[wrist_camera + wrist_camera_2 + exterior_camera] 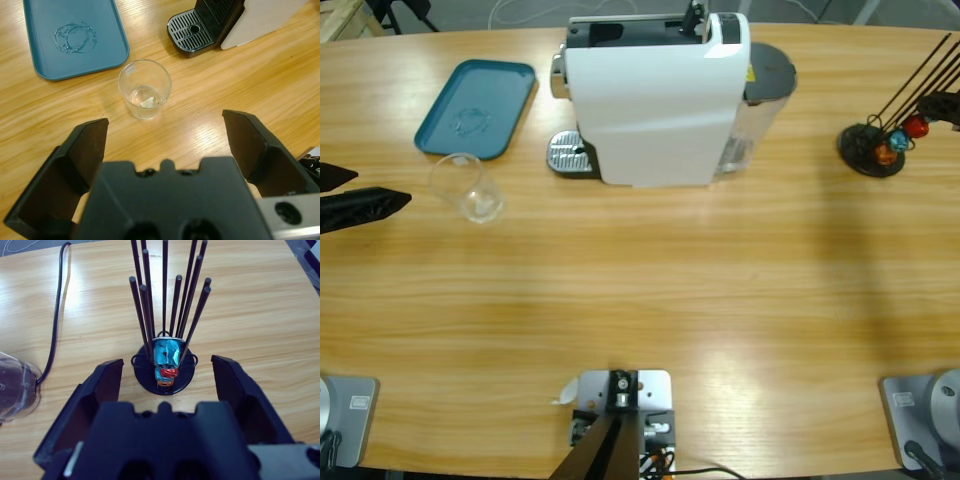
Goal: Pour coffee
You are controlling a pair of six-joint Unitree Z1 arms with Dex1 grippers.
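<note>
No brand name or legible writing anywhere; only a small yellow sticker, unreadable, on the coffee machine where the white body meets the grey-lidded water tank, seen from the high view alone. Standing at the far middle of the wooden table, with the perforated metal drip tray jutting out at its left foot. Clear empty glass cup upright on the bare wood, just beside the near corner of the teal tray and apart from the drip tray. Left gripper entering from the left edge, near the cup but not touching it; jaws spread wide in the left wrist view, nothing between them. Shown in that wrist view: faint ring-shaped water marks on the teal tray and a small whitish fleck at the bottom of the cup. Right gripper likewise spread wide and empty, aimed at the black capsule holder at the table's right end. Revealed by the right wrist view: a blue foil capsule stacked above a red and an orange one between the upright black rods, a black cable trailing across the wood, and the tank's clear edge at left.
</note>
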